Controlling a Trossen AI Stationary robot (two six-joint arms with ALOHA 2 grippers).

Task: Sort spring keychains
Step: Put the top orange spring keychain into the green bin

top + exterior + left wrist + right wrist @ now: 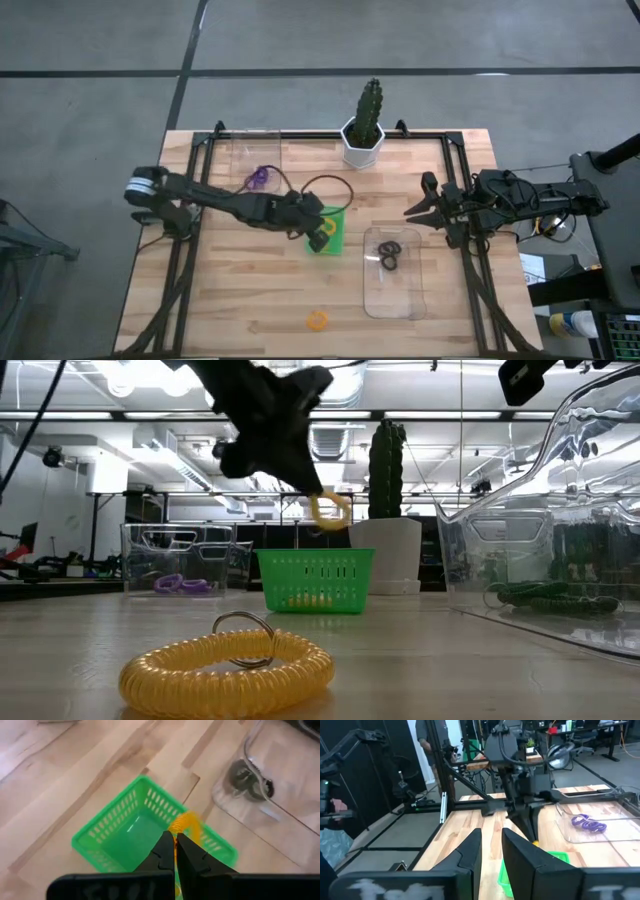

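I am watching the wooden surface (250, 290), the green tray (335, 236) sitting near its middle. Left end effector (320, 236) is hanging over the tray, clamped on an orange spring keychain (330, 510). Right end effector (418, 210) is waiting near the right edge, fingers slightly apart, gripping nothing. Another orange keychain (317, 320) is lying by the near edge.

One orange spring keychain (186, 826) is held suspended above the green basket (115, 836), pinched between closed fingers. A second orange keychain (317, 320), coiled flat with a metal ring, is lying on the bare table near the front edge. Purple keychains (259, 178) are seen in one clear tray, black keychains (389, 255) in another.
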